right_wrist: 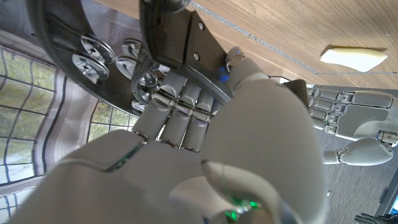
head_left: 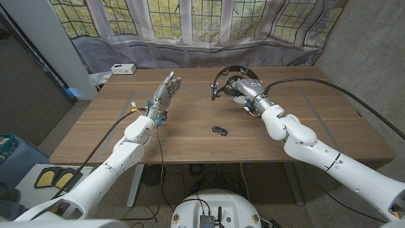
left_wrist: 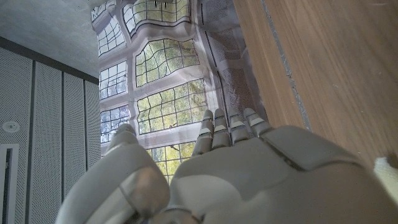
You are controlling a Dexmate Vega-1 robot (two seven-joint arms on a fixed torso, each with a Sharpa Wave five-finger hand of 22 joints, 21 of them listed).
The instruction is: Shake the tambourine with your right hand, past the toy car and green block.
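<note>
The right hand (head_left: pixel 242 87) grasps a black-rimmed tambourine with silver metal jingles (head_left: pixel 223 78), raised over the far middle of the brown wooden table (head_left: pixel 190 136). A small dark toy car (head_left: pixel 219 130) lies nearer, at table centre. The left hand (head_left: pixel 166 90) stands released, fingers straight, left of the tambourine.

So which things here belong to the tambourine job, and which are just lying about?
Job:
tambourine, held up in the right hand
toy car, mid-table

Lying about:
white box, far left corner
left hand, fingers straight, holding nothing

A green block is partly visible beneath the right arm.
</note>
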